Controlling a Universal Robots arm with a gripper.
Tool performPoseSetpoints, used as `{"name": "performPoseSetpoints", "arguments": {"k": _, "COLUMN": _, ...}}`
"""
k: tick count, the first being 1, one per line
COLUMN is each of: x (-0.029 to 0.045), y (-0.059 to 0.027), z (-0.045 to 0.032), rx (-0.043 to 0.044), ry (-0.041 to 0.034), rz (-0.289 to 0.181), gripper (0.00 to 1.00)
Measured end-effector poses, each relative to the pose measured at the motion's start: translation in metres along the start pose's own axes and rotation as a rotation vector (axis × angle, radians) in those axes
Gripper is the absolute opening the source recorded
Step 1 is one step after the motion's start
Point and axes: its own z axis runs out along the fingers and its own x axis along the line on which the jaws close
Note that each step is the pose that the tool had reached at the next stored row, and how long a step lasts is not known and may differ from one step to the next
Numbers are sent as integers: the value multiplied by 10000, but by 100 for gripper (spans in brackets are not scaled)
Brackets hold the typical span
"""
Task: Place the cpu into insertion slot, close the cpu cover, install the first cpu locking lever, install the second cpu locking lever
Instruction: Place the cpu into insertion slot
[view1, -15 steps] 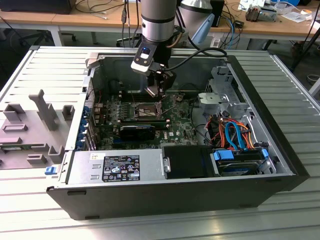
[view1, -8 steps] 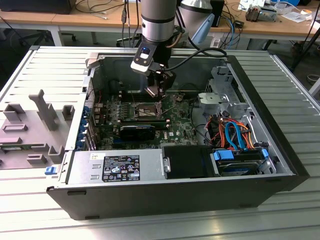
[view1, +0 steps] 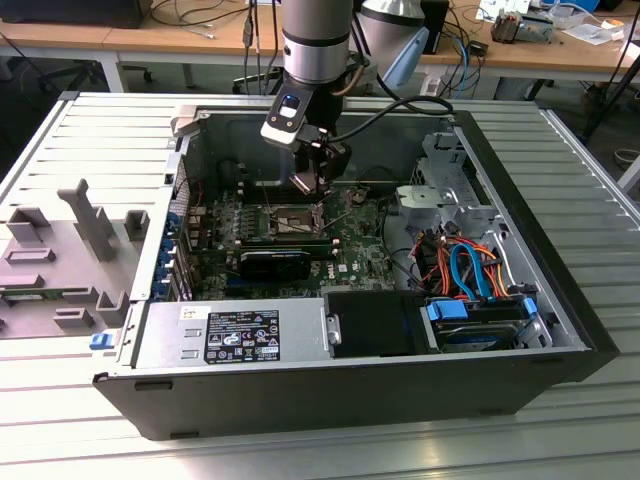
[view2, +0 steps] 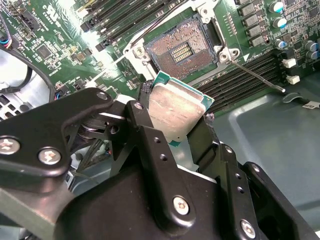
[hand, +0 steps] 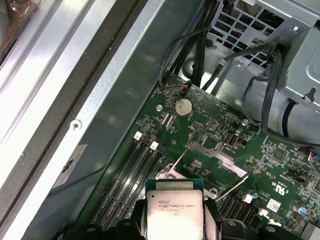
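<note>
Right now the cpu (view2: 177, 112) is pinched by two opposite edges in the tool (view2: 175, 114), so its metal top and the contact side underneath stay free of the fingers (view2: 150, 135). That suits a chip that has to drop flat into a socket. The tool's opening is narrow, just chip-wide.

It hangs above the insertion slot (view2: 182, 50), not touching it, and looks a bit tilted vs. the board in the second wrist view. The slot is bare, w/ its contact field exposed.

The cpu cover (hand: 217, 159) stands swung up at the far side of the slot in the first wrist view, prob. to leave the way down open. A thin locking lever (view2: 255, 75) lies released and angled out over the memory slots (view2: 245, 82) for the same reason.

Around that is the green motherboard (view2: 55, 45), inside an open PC case (view1: 350, 400) lying on its side on the slatted worktop (view1: 560, 440), w/ the arm reaching in from above.
</note>
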Motion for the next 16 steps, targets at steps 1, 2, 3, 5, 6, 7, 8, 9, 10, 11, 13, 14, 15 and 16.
{"name": "performPoseSetpoints", "arguments": {"k": 1, "x": 0, "y": 0, "z": 0, "rx": 0, "ry": -1, "rz": 8, "gripper": 55}}
{"name": "performPoseSetpoints", "arguments": {"k": 2, "x": 0, "y": 0, "z": 0, "rx": 0, "ry": -1, "rz": 17, "gripper": 55}}
{"name": "performPoseSetpoints", "arguments": {"k": 3, "x": 0, "y": 0, "z": 0, "rx": 0, "ry": -2, "rz": 25, "gripper": 55}}
{"name": "performPoseSetpoints", "arguments": {"k": 5, "x": 0, "y": 0, "z": 1, "rx": 0, "ry": -2, "rz": 45, "gripper": 55}}
{"name": "performPoseSetpoints", "arguments": {"k": 6, "x": 0, "y": 0, "z": 1, "rx": 0, "ry": -2, "rz": 53, "gripper": 55}}
{"name": "performPoseSetpoints", "arguments": {"k": 7, "x": 0, "y": 0, "z": 1, "rx": 0, "ry": -3, "rz": 69, "gripper": 55}}
{"name": "performPoseSetpoints", "arguments": {"k": 8, "x": 0, "y": 0, "z": 2, "rx": 0, "ry": -3, "rz": 85, "gripper": 55}}
{"name": "performPoseSetpoints", "arguments": {"k": 9, "x": 0, "y": 0, "z": 2, "rx": -1, "ry": -4, "rz": 100, "gripper": 55}}
{"name": "performPoseSetpoints", "arguments": {"k": 10, "x": 0, "y": 0, "z": 2, "rx": 0, "ry": -4, "rz": 112, "gripper": 55}}
{"name": "performPoseSetpoints", "arguments": {"k": 11, "x": 0, "y": 0, "z": 2, "rx": 0, "ry": -5, "rz": 120, "gripper": 55}}
{"name": "performPoseSetpoints", "arguments": {"k": 13, "x": 0, "y": 0, "z": 3, "rx": -1, "ry": -5, "rz": 139, "gripper": 55}}
{"name": "performPoseSetpoints", "arguments": {"k": 14, "x": 0, "y": 0, "z": 3, "rx": -1, "ry": -6, "rz": 147, "gripper": 55}}
{"name": "performPoseSetpoints", "arguments": {"k": 15, "x": 0, "y": 0, "z": 3, "rx": -1, "ry": -6, "rz": 154, "gripper": 55}}
{"name": "performPoseSetpoints", "arguments": {"k": 16, "x": 0, "y": 0, "z": 3, "rx": -1, "ry": -7, "rz": 162, "gripper": 55}}
